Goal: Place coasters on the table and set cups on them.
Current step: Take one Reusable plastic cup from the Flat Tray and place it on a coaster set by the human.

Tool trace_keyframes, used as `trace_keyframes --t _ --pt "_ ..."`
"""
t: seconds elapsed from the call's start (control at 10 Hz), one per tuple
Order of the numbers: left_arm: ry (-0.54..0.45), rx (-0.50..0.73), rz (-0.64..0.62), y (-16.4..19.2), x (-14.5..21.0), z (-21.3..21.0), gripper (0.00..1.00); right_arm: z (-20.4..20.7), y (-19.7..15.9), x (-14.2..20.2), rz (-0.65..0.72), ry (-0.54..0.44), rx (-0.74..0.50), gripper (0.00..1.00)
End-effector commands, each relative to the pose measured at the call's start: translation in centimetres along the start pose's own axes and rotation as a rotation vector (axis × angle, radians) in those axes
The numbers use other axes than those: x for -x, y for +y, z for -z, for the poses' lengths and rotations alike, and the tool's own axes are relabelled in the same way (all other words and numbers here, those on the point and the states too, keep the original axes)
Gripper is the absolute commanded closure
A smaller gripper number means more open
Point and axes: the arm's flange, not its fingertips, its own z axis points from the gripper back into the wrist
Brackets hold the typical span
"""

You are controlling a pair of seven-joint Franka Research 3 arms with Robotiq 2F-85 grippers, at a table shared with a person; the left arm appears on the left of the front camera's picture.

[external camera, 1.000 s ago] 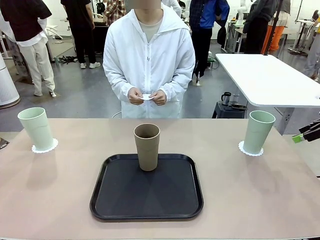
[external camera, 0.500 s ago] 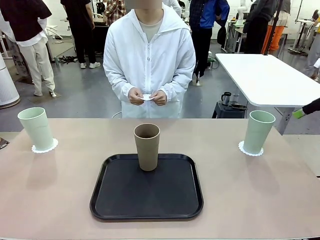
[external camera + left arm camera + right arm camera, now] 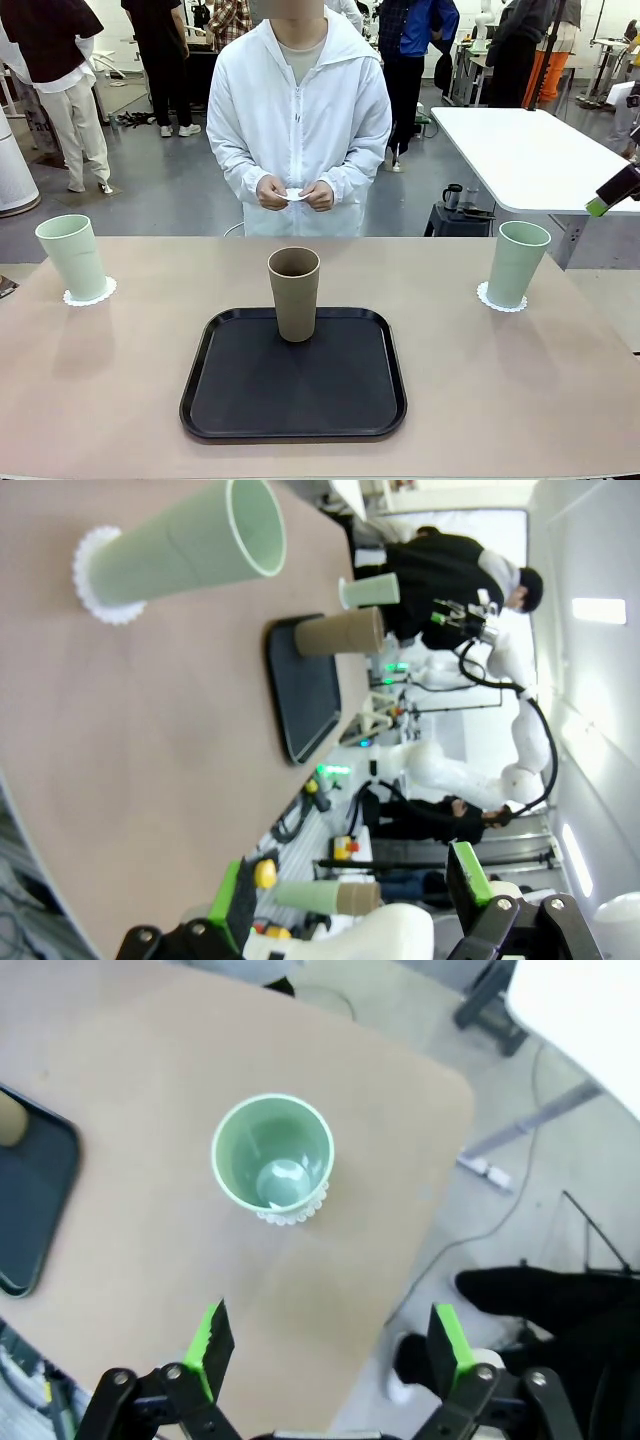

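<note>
Two pale mint cups stand on white lacy coasters on the tan table [image 3: 130, 380]: one cup [image 3: 72, 257] on a coaster [image 3: 92, 294] at the far left, the other cup [image 3: 518, 262] on a coaster [image 3: 499, 298] at the right. The brown cup [image 3: 294, 293] stands upright on the black tray [image 3: 300, 385]. The person holds a third coaster [image 3: 292, 194] in both hands. My right gripper [image 3: 611, 193] hangs high at the right edge; in its own view it is open [image 3: 330, 1345] above the right cup [image 3: 272, 1155]. My left gripper [image 3: 350, 890] is open and holds nothing, well away from the left cup [image 3: 190, 550].
A person in a white jacket stands at the table's far side, behind the tray. A white table [image 3: 530, 155] stands beyond the right corner. Bare tabletop lies on both sides of the tray. Floor and cables [image 3: 520, 1210] lie past the table's right edge.
My right gripper has risen from beside the right cup up toward the picture's upper right edge. Cups, coasters and the person's hands have stayed where they were.
</note>
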Motion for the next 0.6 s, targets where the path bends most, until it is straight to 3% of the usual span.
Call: trace_keyframes --t 0.0,0.3,0.4,0.5 --pt "-0.001 -0.005 -0.004 -0.2 0.1 -0.1 0.00 -1.1 0.8 -0.6 -0.016 0.105 0.042 0.00" --pt "-0.001 -0.005 -0.004 -0.2 0.1 -0.1 0.00 -0.9 0.0 -0.8 -0.063 0.198 0.056 0.00" --pt "-0.001 -0.005 -0.004 -0.2 0.1 -0.1 0.00 -0.8 -0.9 -1.3 -0.055 0.198 -0.020 0.00" --pt "-0.001 -0.005 -0.004 -0.2 0.1 -0.1 0.00 -0.7 0.5 0.0 -0.067 0.168 0.067 0.00"
